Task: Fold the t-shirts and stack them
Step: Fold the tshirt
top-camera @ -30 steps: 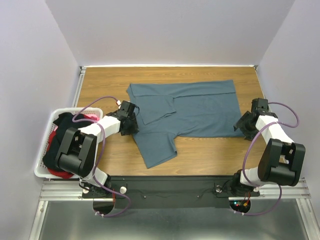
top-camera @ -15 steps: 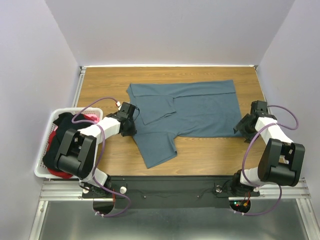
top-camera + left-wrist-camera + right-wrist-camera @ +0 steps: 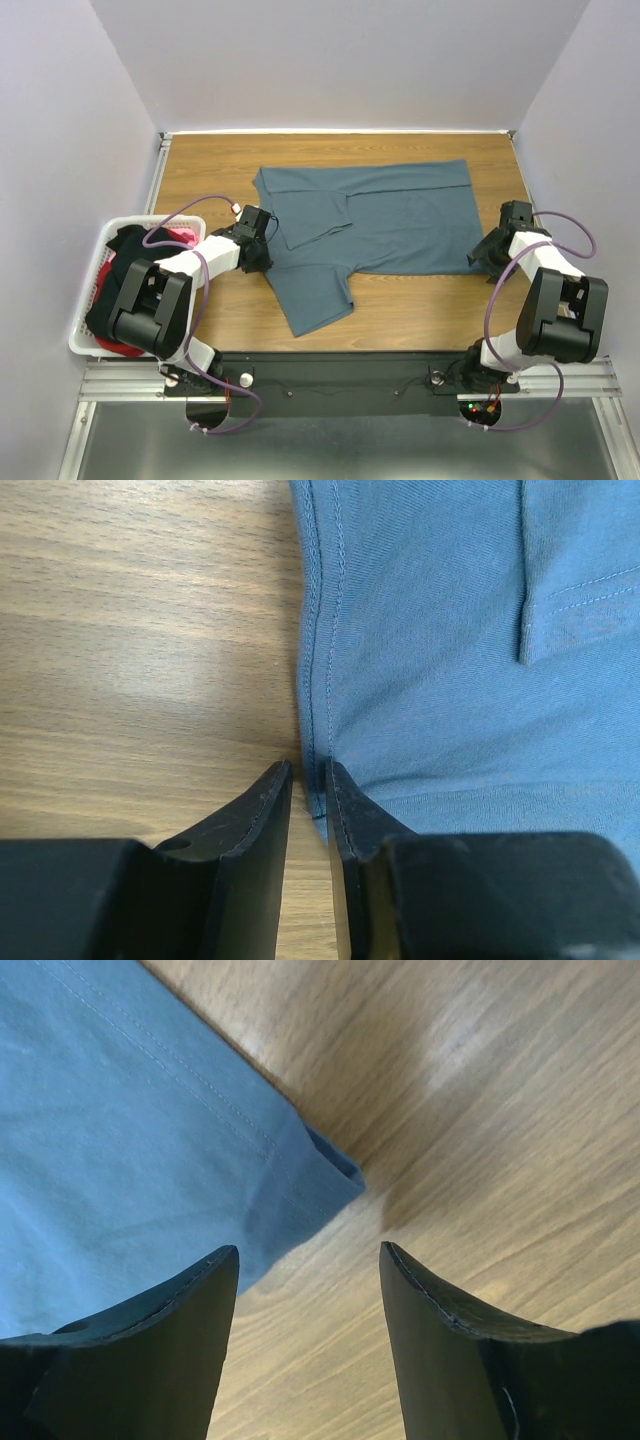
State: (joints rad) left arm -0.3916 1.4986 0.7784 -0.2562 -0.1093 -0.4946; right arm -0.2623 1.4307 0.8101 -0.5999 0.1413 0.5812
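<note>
Cloth between the two grippers: slate blue-grey t-shirt (image 3: 400, 215), spread flat on wooden table (image 3: 430, 305), one sleeve folded in over the body, the other reaching toward the near edge.

Left gripper (image 3: 305, 772). Stood low at the shirt's side edge, fingers almost together, only a thin slit between them. Met the double-stitched hem right at the tips, cloth edge running into the slit against the right-hand finger. Showed bare wood deeper in the slit. Could not be judged as gripping or not. Had the shirt ahead and off to its right, plain wood ahead and off to its left, and the folded sleeve's edge (image 3: 522, 630) farther ahead on the right.

Right gripper (image 3: 308, 1250). Hung wide open at the opposite end of the shirt, holding nothing. Straddled the hem corner (image 3: 335, 1170), just ahead of the gap and nearer the right finger than the left. Had blue cloth ahead and to its left, running under or beside the left finger, not clear which. Had bare wood ahead and to its right.

Behind the left gripper, out past its arm: white lattice basket (image 3: 80, 345) beside the table's edge, with black t-shirt (image 3: 120, 250) and red-pink t-shirt (image 3: 180, 234) bunched inside, well apart from both sets of fingers.
</note>
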